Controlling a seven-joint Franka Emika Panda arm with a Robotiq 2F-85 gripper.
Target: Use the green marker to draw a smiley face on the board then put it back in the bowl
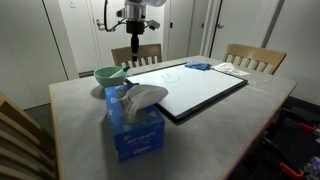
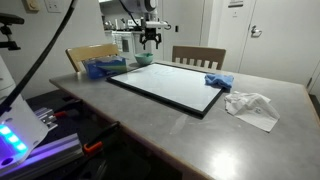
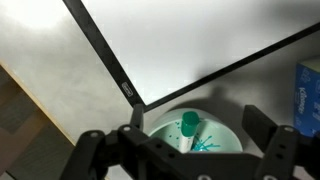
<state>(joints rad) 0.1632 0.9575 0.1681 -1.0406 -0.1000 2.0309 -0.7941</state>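
Observation:
In the wrist view the pale-green bowl (image 3: 226,137) lies straight below my gripper (image 3: 197,125). The green marker (image 3: 188,129) leans inside the bowl, cap end up, above green ink smudges on the bowl's bottom. My fingers (image 3: 262,125) stand wide apart on either side and touch nothing, so the gripper is open. The board (image 3: 200,40), white with a thin black frame, has one corner just beside the bowl. In both exterior views the gripper (image 1: 133,38) (image 2: 150,40) hangs above the bowl (image 1: 110,74) (image 2: 145,59) at the board's (image 1: 200,92) (image 2: 170,85) far corner.
A blue tissue box (image 1: 135,130) (image 2: 100,68) stands close to the bowl. A blue cloth (image 1: 197,66) (image 2: 218,81) lies on a corner of the board's other end and a crumpled white cloth (image 1: 232,68) (image 2: 252,105) on the table beyond it. Wooden chairs (image 1: 255,58) ring the grey table (image 1: 70,110).

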